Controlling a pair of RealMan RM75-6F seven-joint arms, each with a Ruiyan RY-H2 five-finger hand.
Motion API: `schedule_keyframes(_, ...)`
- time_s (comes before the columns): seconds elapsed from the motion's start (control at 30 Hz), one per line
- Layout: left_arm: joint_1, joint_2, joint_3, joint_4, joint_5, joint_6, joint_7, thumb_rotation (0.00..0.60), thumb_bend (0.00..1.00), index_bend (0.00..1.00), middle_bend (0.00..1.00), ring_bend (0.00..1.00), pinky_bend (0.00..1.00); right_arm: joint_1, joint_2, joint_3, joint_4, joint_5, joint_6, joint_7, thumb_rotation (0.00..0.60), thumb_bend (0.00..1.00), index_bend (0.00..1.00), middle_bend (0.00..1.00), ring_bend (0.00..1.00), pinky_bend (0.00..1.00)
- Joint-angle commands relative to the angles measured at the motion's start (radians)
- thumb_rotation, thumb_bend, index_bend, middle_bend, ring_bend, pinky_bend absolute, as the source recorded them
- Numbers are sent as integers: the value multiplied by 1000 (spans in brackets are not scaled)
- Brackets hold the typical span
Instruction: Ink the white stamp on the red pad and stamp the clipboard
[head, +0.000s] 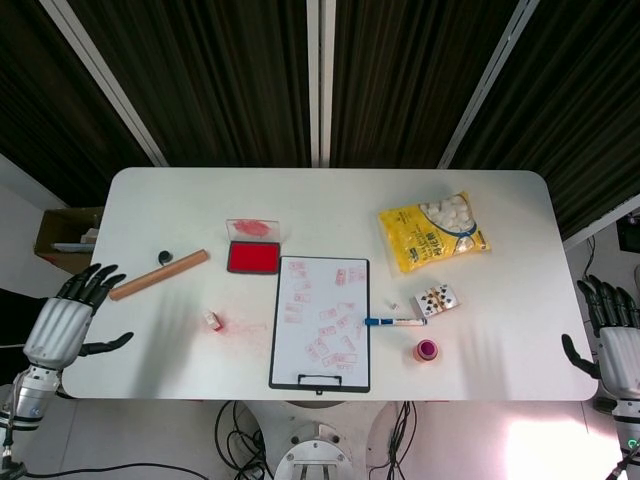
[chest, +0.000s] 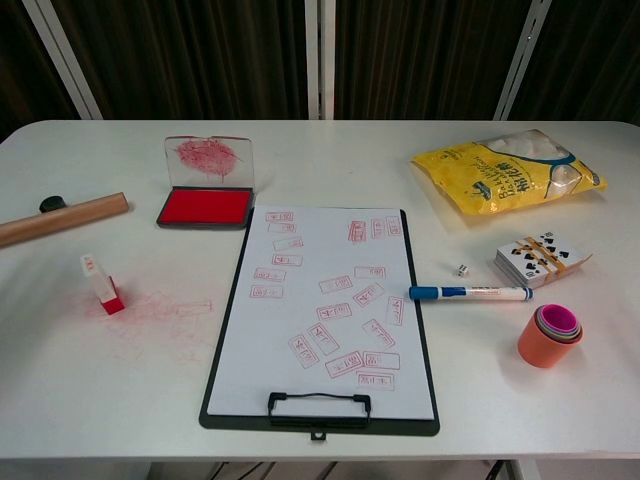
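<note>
While both hands sit off the table's corners, the white table (head: 330, 205) carries everything between them. The left hand (head: 66, 325) hovers at the near left edge with fingers spread and nothing in them; the right hand (head: 615, 340) stands just past the near right corner, fingers likewise apart and empty. Neither hand shows in the chest view. The white stamp (chest: 102, 283) stands tilted on its red base on a smear of red ink (chest: 160, 315), in the open stretch left of the clipboard (chest: 322, 310) and near the front edge. The red pad (chest: 204, 206) lies open just beyond the clipboard's far left corner, its clear lid (chest: 208, 160) upright behind it. The clipboard's paper already bears many red marks, and its clip faces the near edge. A wooden rod (chest: 62, 218) lies aslant toward the left edge, a small dark cap (chest: 52, 203) just behind it. Right of the clipboard, a blue marker (chest: 470, 293) touches its side, with a die (chest: 461, 270), a card deck (chest: 540, 258), stacked cups (chest: 551, 335) and a yellow snack bag (chest: 505, 178) farther out.
</note>
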Motion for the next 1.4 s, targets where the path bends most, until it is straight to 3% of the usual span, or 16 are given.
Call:
schedule_keyframes(0.03,-20,-4,11,3,28,-18,10,600,141,168,108,71,191,0,0,-1,1,-2,-1,-2,600,275,0,0,0,0)
schedule_keyframes(0.37,-78,-45,19,16,59,-91,44,600,155,168,108,71,192,2,-1,-3,7,-2,-7,3,600,276,0,0,0,0)
schedule_keyframes(0.7,-183,-157,38,99,131,-200,94,600,156,177,135,70,192,-8,4,-3,1,-5,11,-1,600,275,0,0,0,0)
schedule_keyframes(1.0,-288,-291,35,237,192,-251,117,600,176,254,235,108,192,-17,6,-6,5,-4,19,5,600,276,0,0,0,0)
schedule_keyframes(1.4,-328,-412,78,463,198,-258,38,600,196,350,328,108,191,-19,4,-5,20,-2,17,24,600,275,0,0,0,0)
